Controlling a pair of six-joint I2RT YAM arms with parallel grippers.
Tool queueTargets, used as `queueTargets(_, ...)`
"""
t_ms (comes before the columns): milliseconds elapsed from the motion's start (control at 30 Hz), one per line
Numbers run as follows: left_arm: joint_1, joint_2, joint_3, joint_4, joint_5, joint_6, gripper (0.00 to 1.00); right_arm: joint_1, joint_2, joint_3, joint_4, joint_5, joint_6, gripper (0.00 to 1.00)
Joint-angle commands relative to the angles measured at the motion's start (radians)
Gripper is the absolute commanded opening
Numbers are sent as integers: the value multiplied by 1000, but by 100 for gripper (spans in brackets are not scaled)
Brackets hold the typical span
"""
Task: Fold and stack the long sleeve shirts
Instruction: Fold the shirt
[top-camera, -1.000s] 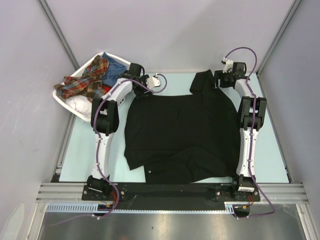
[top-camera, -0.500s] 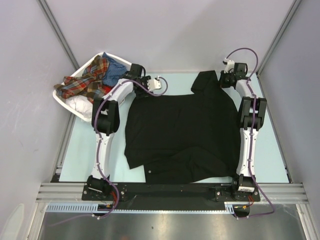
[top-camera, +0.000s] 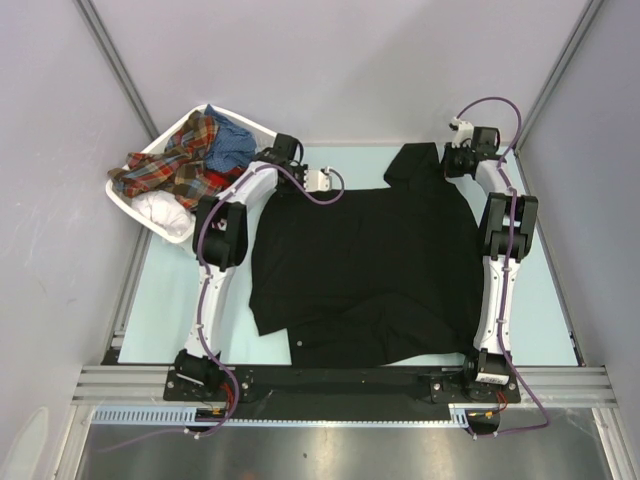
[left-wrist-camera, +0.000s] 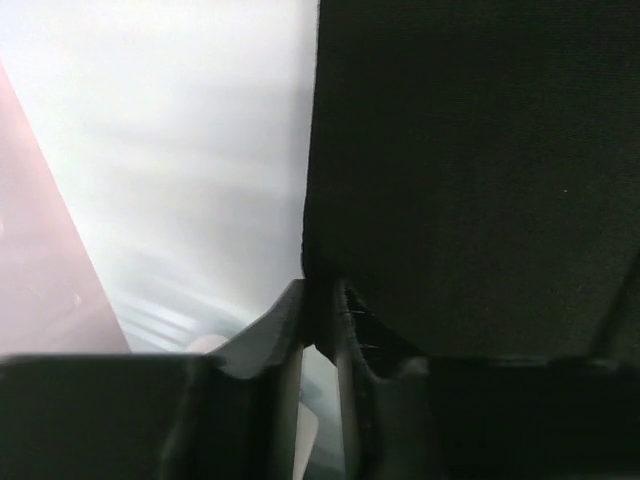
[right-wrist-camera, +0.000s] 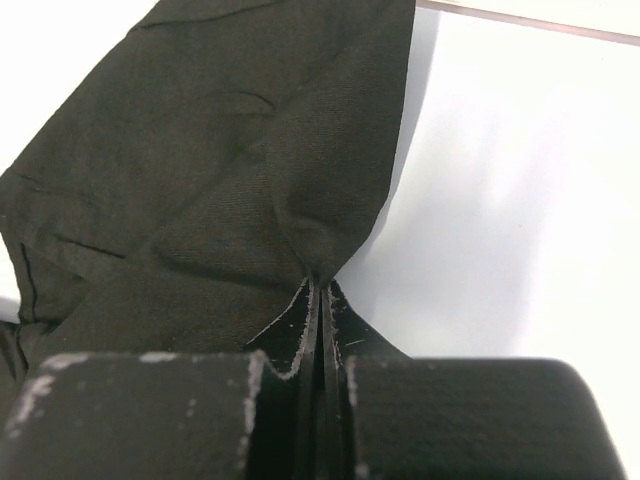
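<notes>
A large black long sleeve shirt (top-camera: 365, 265) lies spread over the middle of the table, one sleeve (top-camera: 405, 162) bunched at its far edge. My left gripper (top-camera: 302, 186) is at the shirt's far left corner. In the left wrist view its jaws (left-wrist-camera: 320, 305) pinch the cloth's edge (left-wrist-camera: 312, 230). My right gripper (top-camera: 456, 168) is at the far right corner, shut tight (right-wrist-camera: 320, 288) on a gathered fold of the black cloth (right-wrist-camera: 230, 190). A red-orange plaid shirt (top-camera: 175, 165), a blue one (top-camera: 230, 145) and a white one (top-camera: 160, 208) lie heaped in the basket.
A white slatted basket (top-camera: 190, 235) stands at the back left, partly off the pale table (top-camera: 165, 300). Grey walls close in on both sides and at the back. A metal rail (top-camera: 340, 382) runs along the near edge by the arm bases.
Both grippers have closed on the black shirt's far edge, the right one first. The left wrist has shifted a little to the right and nearer; the shirt's far edge is slightly drawn.
</notes>
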Motion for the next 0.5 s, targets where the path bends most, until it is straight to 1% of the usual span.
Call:
queueTargets(0, 3, -41, 28, -2, 1, -7, 6, 4, -113, 2, 36, -27, -8, 0)
queueTargets(67, 3, -63, 22, 10, -2, -23, 0, -1, -128, 2, 41, -34, -5, 0)
queueTargets(300, 10, -133, -21, 90, 36, -44, 0, -12, -168, -4, 27, -51, -5, 0)
queueTargets(467, 7, -115, -6, 93, 22, -12, 0, -15, -181, -19, 27, -57, -20, 0)
